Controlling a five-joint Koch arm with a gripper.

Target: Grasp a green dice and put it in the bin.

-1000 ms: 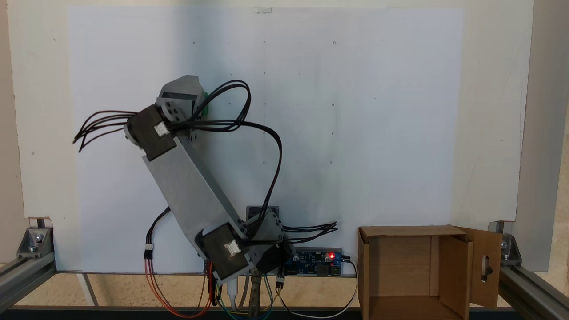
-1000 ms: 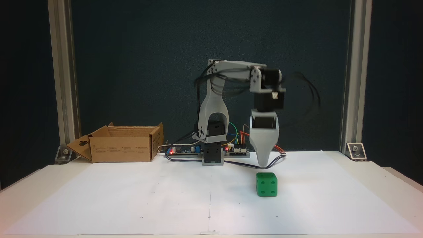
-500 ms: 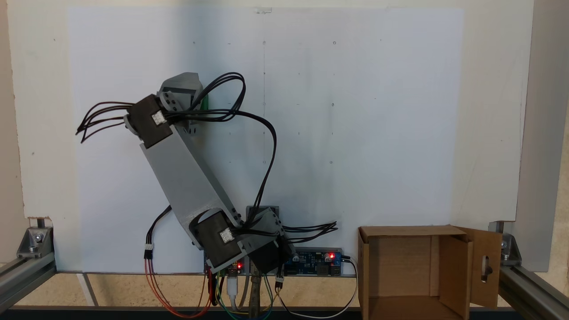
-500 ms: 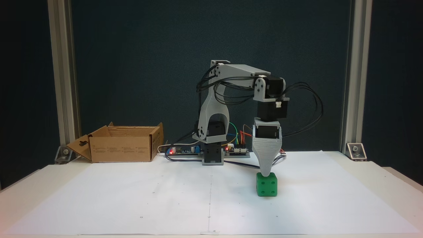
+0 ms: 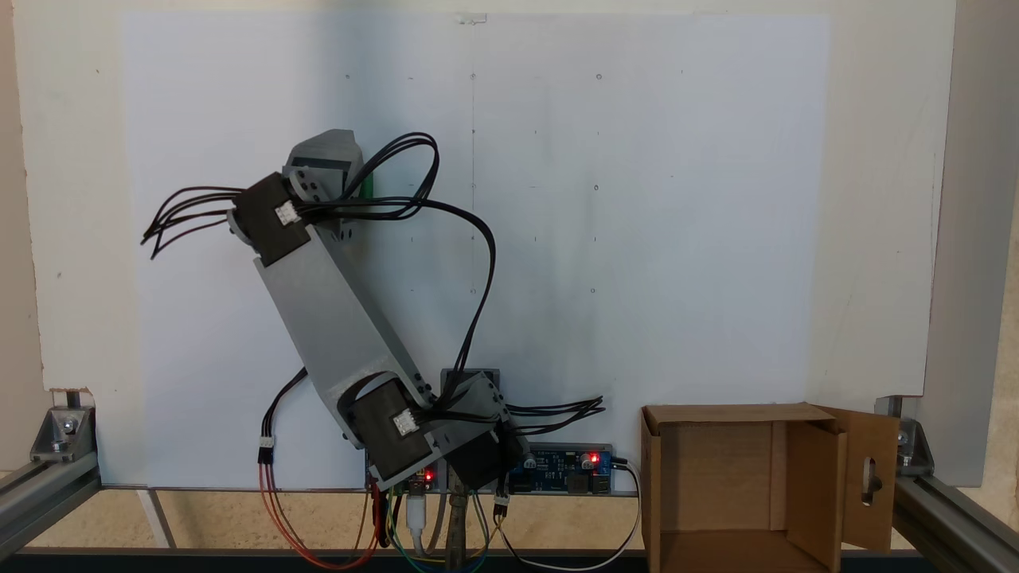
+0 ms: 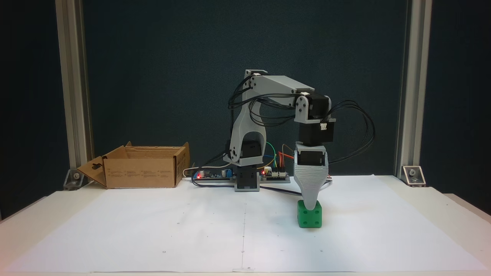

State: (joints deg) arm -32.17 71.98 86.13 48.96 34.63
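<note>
The green dice point(image 6: 310, 218) sits on the white paper covering the table point(image 6: 153, 230), well apart from the cardboard bin point(image 6: 140, 170) at the far left of this fixed view. The pincer point(image 6: 310, 204) is down over the dice's top; I cannot tell whether its jaws are apart or clamped. Judging by this, lifting, carrying and dropping all remain.

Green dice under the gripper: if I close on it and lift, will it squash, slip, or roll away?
The green dice looks like a solid cube, so probably stiff. It sits flat on the paper, so rolling seems unlikely, though its rounded edges might slip in a corner grip. The gripper tapers to about half the dice's width, so it is probably light.
</note>
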